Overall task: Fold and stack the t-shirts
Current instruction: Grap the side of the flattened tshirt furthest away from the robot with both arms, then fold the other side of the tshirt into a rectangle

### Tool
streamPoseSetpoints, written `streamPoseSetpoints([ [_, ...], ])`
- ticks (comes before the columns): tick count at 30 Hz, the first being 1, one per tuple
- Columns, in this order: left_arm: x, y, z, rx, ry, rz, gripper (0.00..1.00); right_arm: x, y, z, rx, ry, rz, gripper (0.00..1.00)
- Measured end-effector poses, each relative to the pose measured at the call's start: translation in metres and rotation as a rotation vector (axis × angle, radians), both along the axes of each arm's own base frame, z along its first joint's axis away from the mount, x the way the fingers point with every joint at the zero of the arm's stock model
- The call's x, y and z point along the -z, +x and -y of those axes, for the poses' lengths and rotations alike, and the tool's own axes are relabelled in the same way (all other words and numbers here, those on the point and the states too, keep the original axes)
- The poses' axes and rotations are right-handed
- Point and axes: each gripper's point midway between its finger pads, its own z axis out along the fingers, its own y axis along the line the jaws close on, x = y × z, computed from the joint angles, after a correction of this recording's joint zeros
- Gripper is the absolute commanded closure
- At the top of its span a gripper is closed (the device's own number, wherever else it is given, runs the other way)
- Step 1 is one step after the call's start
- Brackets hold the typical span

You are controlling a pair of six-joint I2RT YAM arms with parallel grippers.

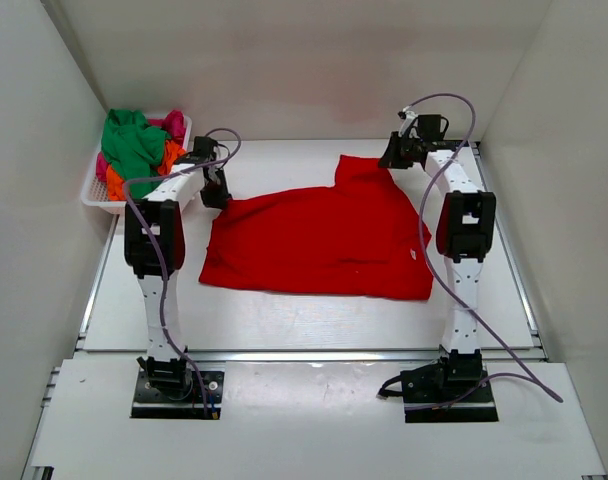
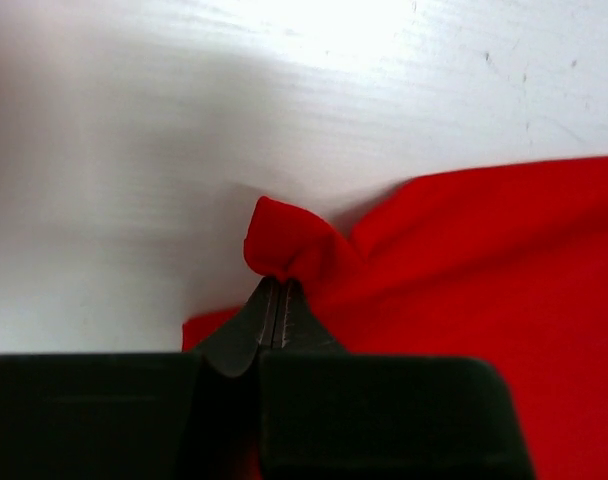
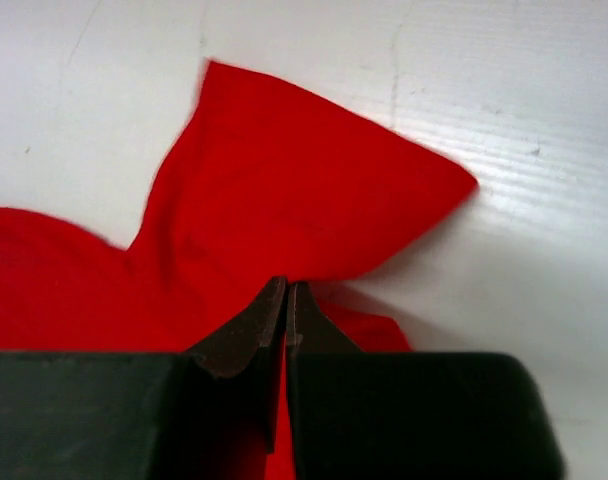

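A red t-shirt (image 1: pixel 319 240) lies spread on the white table between the arms. My left gripper (image 1: pixel 216 195) is shut on the shirt's far left corner; in the left wrist view (image 2: pixel 277 283) a small bunch of red cloth (image 2: pixel 289 245) sticks out past the closed fingertips. My right gripper (image 1: pixel 392 158) is shut on the shirt's far right part, by a sleeve; in the right wrist view (image 3: pixel 286 285) the red sleeve (image 3: pixel 294 200) fans out beyond the closed tips. Green (image 1: pixel 134 145), orange (image 1: pixel 171 155) and pink (image 1: pixel 172 124) shirts lie heaped in the basket.
The white lattice basket (image 1: pixel 96 195) stands at the far left by the left wall. White walls close in the table on the left, right and back. A purple cable (image 1: pixel 446 110) loops above the right arm.
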Motion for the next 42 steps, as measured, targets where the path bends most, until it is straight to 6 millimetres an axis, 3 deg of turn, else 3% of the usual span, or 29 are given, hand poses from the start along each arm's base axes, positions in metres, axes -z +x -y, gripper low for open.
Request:
streamPoseSetpoints([
  [7, -0.019, -0.017, -0.002, 0.007, -0.020, 0.018, 1.00, -0.058, -0.052, 0.003, -0.046, -0.058, 0.057, 1.00],
  [11, -0.027, -0.029, -0.001, 0.017, -0.036, 0.033, 1.00, -0.080, -0.084, 0.005, -0.069, -0.083, 0.086, 1.00],
  [14, -0.028, -0.041, -0.001, 0.018, -0.043, 0.032, 1.00, -0.080, -0.111, 0.006, -0.084, -0.095, 0.074, 1.00],
  [22, -0.017, -0.070, -0.014, -0.004, -0.061, 0.008, 1.00, -0.056, -0.179, 0.010, -0.099, -0.109, -0.007, 1.00],
  [28, -0.023, -0.085, -0.019, -0.013, -0.082, 0.049, 1.00, -0.072, -0.211, 0.016, -0.086, -0.105, 0.021, 1.00],
  [31, -0.032, -0.081, -0.018, -0.013, -0.106, 0.095, 1.00, -0.076, -0.225, 0.022, -0.071, -0.106, 0.032, 1.00],
  [35, -0.038, -0.076, -0.017, -0.011, -0.125, 0.131, 1.00, -0.070, -0.243, 0.029, -0.055, -0.109, 0.012, 1.00],
  [42, -0.035, -0.092, -0.015, -0.002, -0.136, 0.123, 1.00, -0.063, -0.264, 0.037, -0.047, -0.122, -0.016, 1.00],
])
